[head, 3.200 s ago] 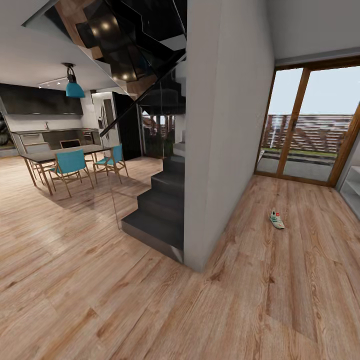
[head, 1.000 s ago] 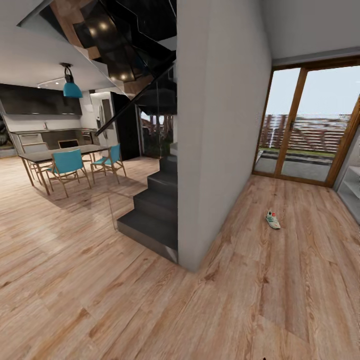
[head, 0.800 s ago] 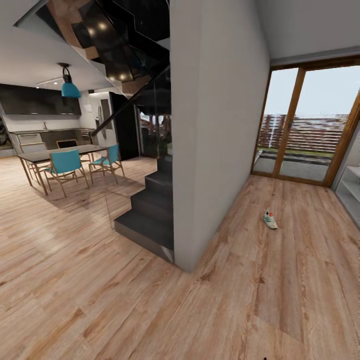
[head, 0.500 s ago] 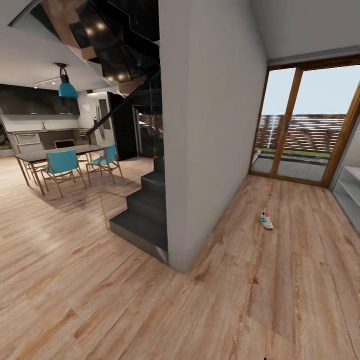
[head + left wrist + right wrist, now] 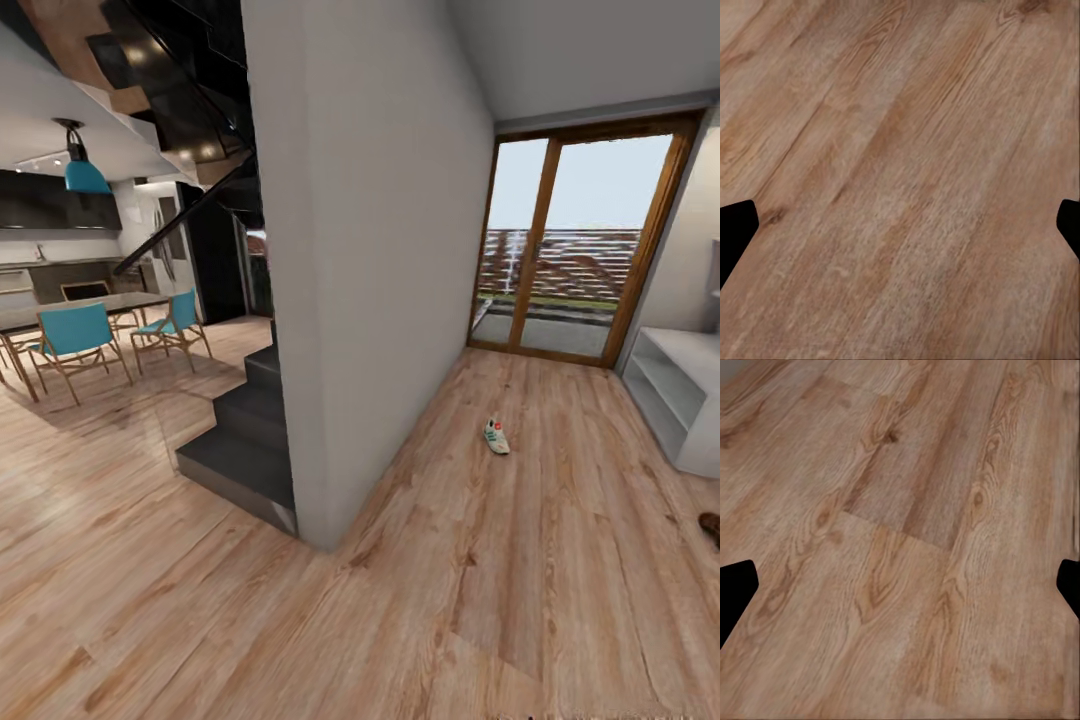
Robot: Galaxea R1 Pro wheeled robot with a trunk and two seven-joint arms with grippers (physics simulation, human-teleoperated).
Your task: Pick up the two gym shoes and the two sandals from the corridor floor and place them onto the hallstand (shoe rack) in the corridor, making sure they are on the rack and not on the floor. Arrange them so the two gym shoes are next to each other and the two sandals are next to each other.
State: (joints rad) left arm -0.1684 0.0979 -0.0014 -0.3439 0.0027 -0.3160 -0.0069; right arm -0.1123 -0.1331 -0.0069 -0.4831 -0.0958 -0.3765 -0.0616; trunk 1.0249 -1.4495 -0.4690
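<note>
The wood-plank floor [image 5: 520, 580] runs from the dining area into the corridor, around one white wall [image 5: 370, 250] that ends near the middle of the head view. Behind the wall, one dark staircase [image 5: 240, 440] climbs away. At the corridor's far end stands one glass door [image 5: 570, 250] of two panes in a wooden frame. One pale hallstand [image 5: 675, 395] sits on the corridor's right side, with open shelves beneath its top.

Left of the stairs stand two teal chairs [image 5: 75, 335] at one dark table [image 5: 70, 308], under one teal lamp [image 5: 85, 172].

One gym shoe [image 5: 496, 437] lies alone on the floor mid-corridor, well apart from the hallstand. One dark brown sandal [image 5: 711, 524] is cut by the right edge, on the floor near the hallstand.

Each wrist view looks down on bare planks: left gripper [image 5: 900, 225] and right gripper [image 5: 900, 585] both have fingers spread wide, holding and touching nothing.
</note>
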